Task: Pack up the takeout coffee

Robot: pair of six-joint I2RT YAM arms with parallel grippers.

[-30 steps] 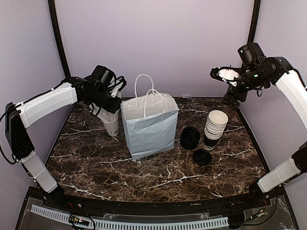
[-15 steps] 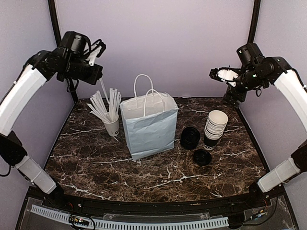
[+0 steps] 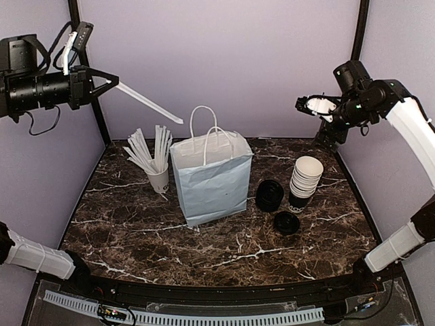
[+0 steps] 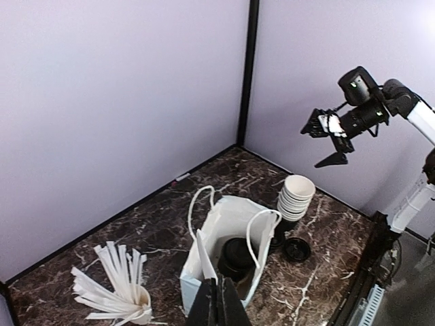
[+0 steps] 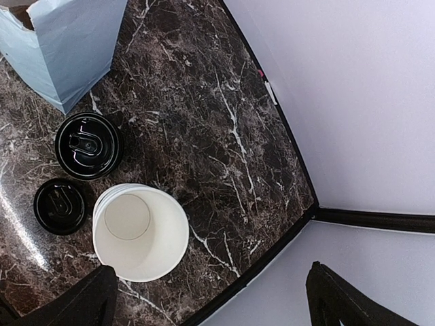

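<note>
The takeout coffee (image 4: 239, 258), a dark cup under a black lid, stands inside the light blue paper bag (image 4: 224, 214); in the top view the bag (image 3: 214, 180) hides it. High at the back left, well above the table, my left gripper (image 3: 109, 80) is shut on a white wrapped straw (image 3: 146, 102) that slants down toward the bag. In the left wrist view the gripper (image 4: 217, 285) pinches the straw (image 4: 204, 255) with the bag beyond it. My right gripper (image 3: 314, 105) hangs open and empty, high at the back right, above the stack of cups.
A paper cup full of white straws (image 3: 155, 159) stands left of the bag. To the bag's right are a stack of lidless white-rimmed cups (image 3: 306, 178) and two black lids (image 3: 269, 195) (image 3: 286, 222). Lilac walls close in the marble table (image 3: 204, 251).
My left arm has risen from the straw cup, up and to the left, drawing one straw out with it. The right arm has not moved.
</note>
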